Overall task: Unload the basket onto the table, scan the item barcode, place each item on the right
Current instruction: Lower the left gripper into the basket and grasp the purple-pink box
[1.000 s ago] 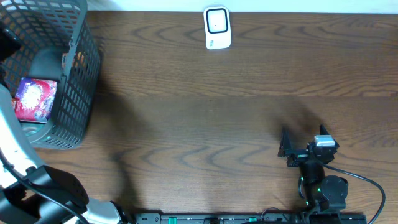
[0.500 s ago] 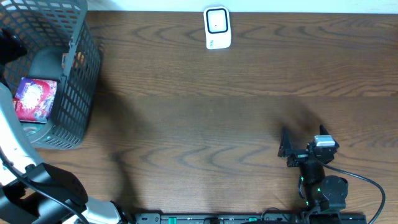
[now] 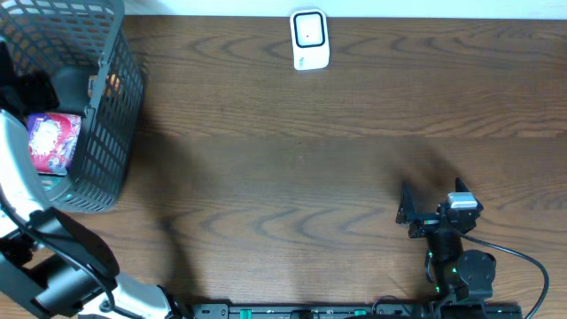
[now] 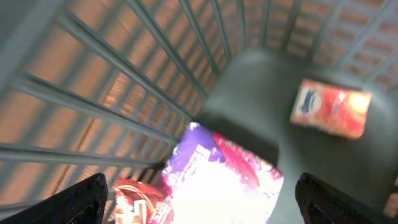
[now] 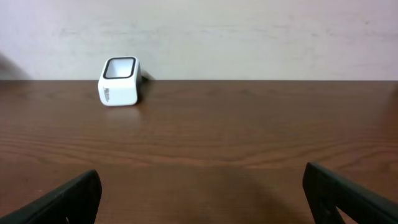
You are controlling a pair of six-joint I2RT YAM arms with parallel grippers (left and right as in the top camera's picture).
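Since the earlier view the left pincer (image 4: 205, 202) has swung further over the basket (image 3: 111, 97), jaws wide and empty. Directly below it, on the basket floor, lies the purple packet (image 4: 217, 177); a smaller red packet (image 4: 331, 107) sits ahead and right. Probably light, soft, slippery film: pinch across its short sides, where it crumples least.

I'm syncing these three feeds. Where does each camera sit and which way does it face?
Overhead: above the table, straight down on basket, scanner, left arm, right arm.
Left wrist: on the left gripper, looking down into the basket at a purple packet; own open fingertips show.
Right wrist: on the right gripper, low, facing scanner and wall; open fingertips show.
Shared: overhead and right wrist both show the scanner.
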